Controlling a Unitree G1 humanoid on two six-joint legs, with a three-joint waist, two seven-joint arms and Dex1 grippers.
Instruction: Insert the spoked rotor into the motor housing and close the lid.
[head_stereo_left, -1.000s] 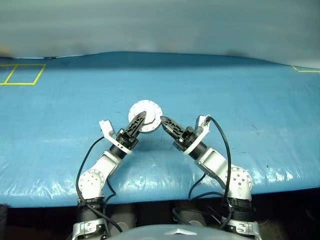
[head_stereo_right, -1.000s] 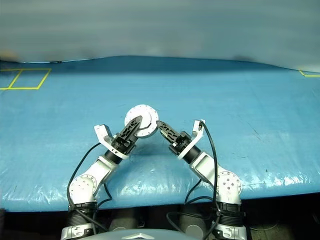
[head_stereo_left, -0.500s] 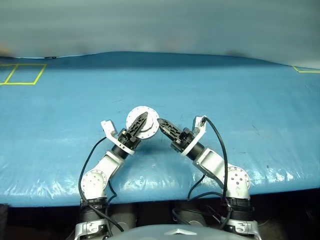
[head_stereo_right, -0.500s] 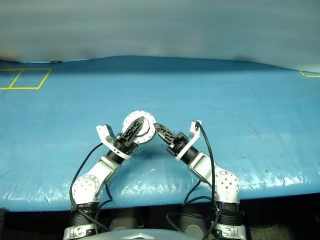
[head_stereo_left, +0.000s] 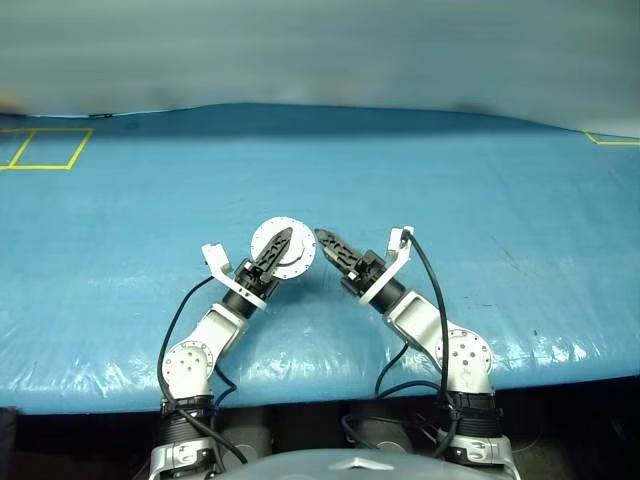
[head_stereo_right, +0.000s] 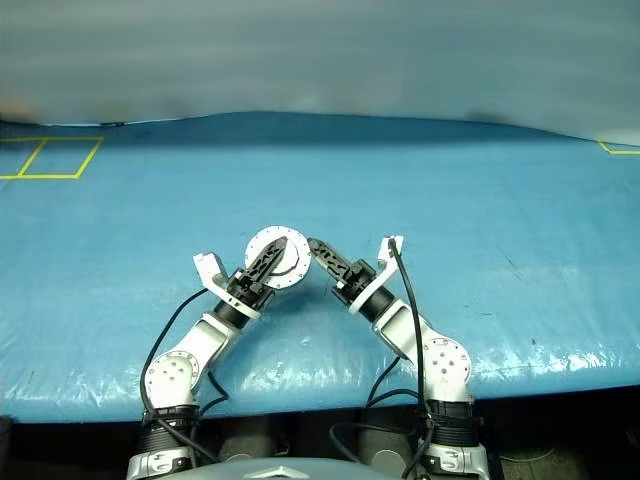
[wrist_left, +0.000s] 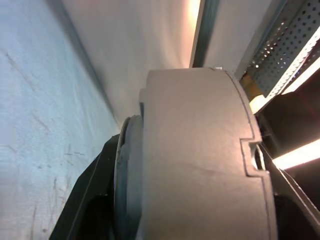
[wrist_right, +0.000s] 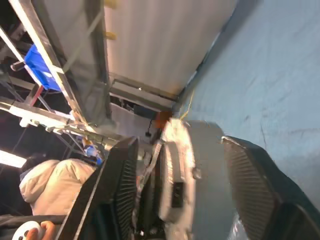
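The motor housing (head_stereo_left: 283, 250), its lid shut, is pinched upright above the blue table (head_stereo_left: 500, 190) by the left gripper (head_stereo_left: 277, 250), while the right gripper (head_stereo_left: 327, 243), lately narrower, is now spread beside it, so a handover seems finished.

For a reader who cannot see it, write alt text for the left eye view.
Above a blue-covered table, the left gripper holds a round silver-grey motor housing, its white flanged face, with small holes round the rim, facing the camera. The right gripper sits just right of it, jaws spread. Yellow tape lines mark the table's far left corner.
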